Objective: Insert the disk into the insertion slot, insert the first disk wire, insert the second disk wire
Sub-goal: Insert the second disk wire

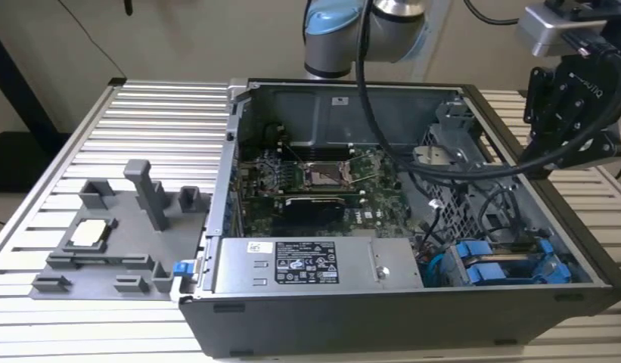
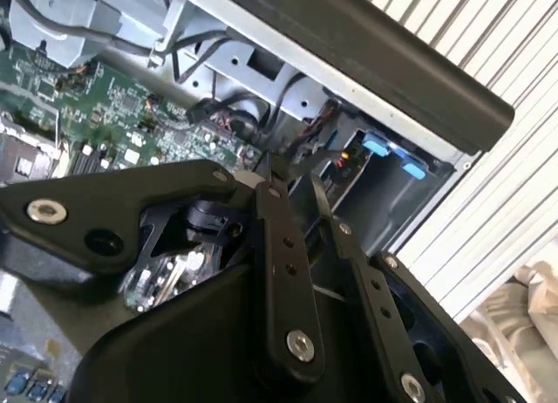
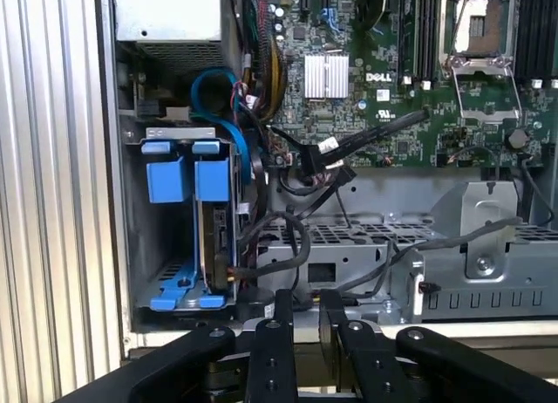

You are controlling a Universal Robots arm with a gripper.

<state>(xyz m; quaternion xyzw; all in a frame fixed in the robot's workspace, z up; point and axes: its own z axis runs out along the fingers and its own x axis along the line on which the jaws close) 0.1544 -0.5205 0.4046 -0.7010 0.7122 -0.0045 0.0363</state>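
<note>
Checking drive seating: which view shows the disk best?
First wrist view: the disk stands close in its blue frame. The exterior view shows it far off; in the second wrist view its blue tabs peek out.

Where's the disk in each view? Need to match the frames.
Exterior view: the disk, in its blue carrier, sits in the near corner of the case on the exterior view's right, beside the grey box.
First wrist view: the disk stands against the case's side wall.
Second wrist view: its blue tabs show in the corner under the case's dark rim.
Shared landmark: the green motherboard.
</note>
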